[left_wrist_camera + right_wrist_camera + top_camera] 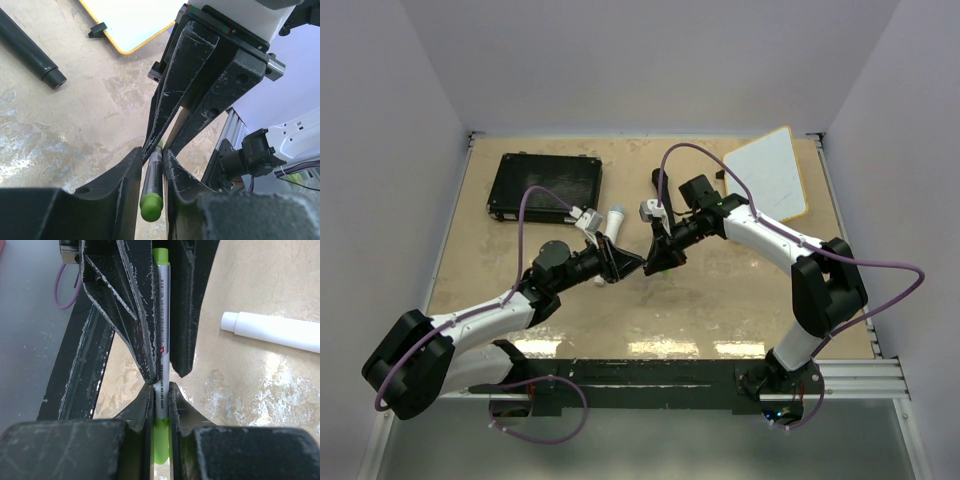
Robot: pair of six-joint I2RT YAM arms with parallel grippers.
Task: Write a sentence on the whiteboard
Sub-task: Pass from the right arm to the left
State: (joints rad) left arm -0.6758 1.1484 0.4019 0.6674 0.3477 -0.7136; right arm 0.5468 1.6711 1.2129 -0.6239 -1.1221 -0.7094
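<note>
The left end effector [152, 159] and the right end effector [161, 390] meet tip to tip above the middle of the desk [720, 300]. The right one is clenched on one green-ended marker [161, 335], the left one part open around a different stretch of its barrel. Just beyond them a white tube [616, 222] lies flat on the desk. Farther back on the left is a black case [545, 187]. The whiteboard [770, 172] lies at the far right, turned at an angle, well apart from the marker. The right arm's forearm [760, 225] crosses in front of its near edge. In the left wrist view, a black rod [30, 47] lies near the board's yellow-rimmed corner.
</note>
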